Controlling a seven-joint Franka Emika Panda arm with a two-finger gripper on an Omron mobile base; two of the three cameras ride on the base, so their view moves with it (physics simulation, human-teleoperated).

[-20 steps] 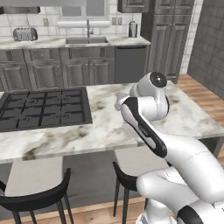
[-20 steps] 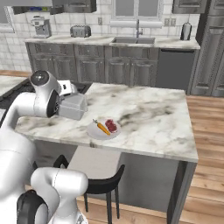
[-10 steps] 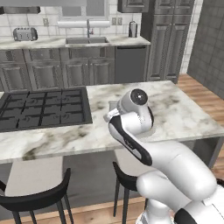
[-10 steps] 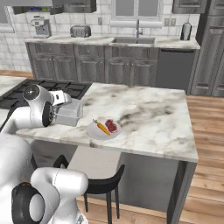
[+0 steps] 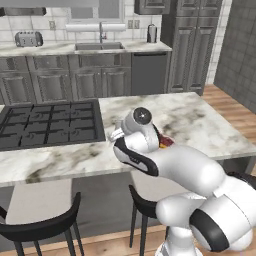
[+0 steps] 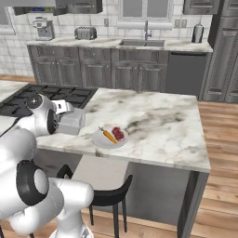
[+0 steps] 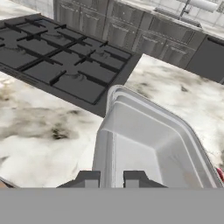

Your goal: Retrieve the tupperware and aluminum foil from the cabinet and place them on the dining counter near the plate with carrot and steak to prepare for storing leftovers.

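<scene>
Gripping the near wall of the small translucent grey-white rectangular plastic tupperware (image 7: 153, 144), the two-finger gripper (image 7: 113, 179) has its dark finger tips (image 7: 89, 178) drawn narrow on that rim, with the open container stretching away ahead of them. From the right base view the gripper (image 6: 62, 108) sits at the end of the white arm with the tupperware (image 6: 72, 122) just below and beside it, low over the long white-and-grey marbled stone dining counter (image 6: 162, 125); whether the container's base touches the stone I cannot tell. Beyond the container on the side away from the arm lies the round white flat plate (image 6: 101, 139), near the tupperware but apart from it, carrying the small orange tapered carrot (image 6: 109, 136) and the small red-pink roundish steak (image 6: 119, 133) side by side. Ahead of the fingers and off to one side, the inset black cooktop (image 7: 61, 61) lies close to the container's far corner. From the left base view the arm's round white joint hides the gripper and container, and a sliver of the plate's red contents (image 5: 165, 142) shows just past it on the dining counter (image 5: 200, 120), with the cooktop (image 5: 50, 125) on the other side.
</scene>
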